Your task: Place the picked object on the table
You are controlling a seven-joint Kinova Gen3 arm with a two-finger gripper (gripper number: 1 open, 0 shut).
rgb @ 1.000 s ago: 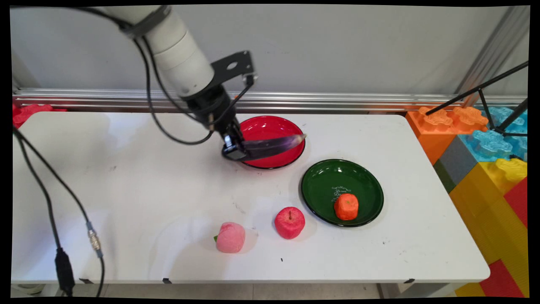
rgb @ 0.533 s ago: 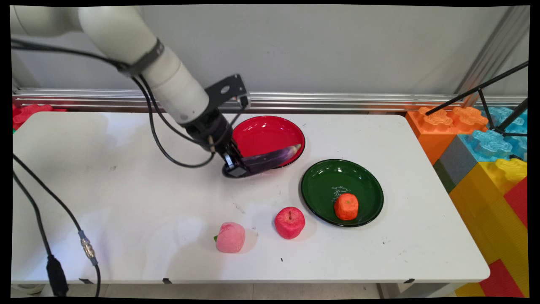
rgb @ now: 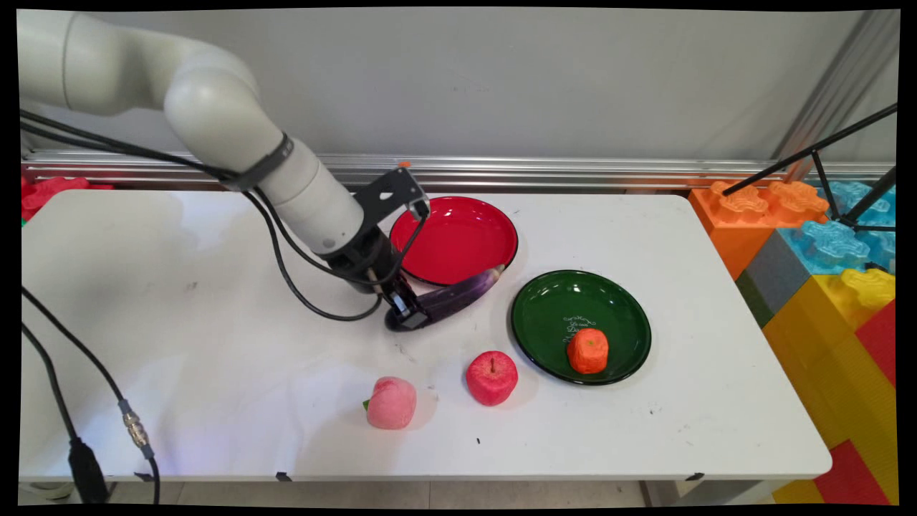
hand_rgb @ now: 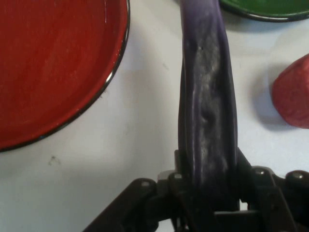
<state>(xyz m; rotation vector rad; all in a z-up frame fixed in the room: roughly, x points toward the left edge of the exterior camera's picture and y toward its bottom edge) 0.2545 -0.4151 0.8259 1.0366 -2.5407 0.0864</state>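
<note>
The gripper (rgb: 405,313) is clamped on one end of a purple eggplant (rgb: 458,290). The eggplant sticks straight out from the fingers, its long way pointing toward the gap between the red plate (rgb: 458,222) and the green plate (rgb: 544,322). It sits low by the red plate's near rim, still a little above the table (rgb: 215,344). The apple (rgb: 491,378) is near.
</note>
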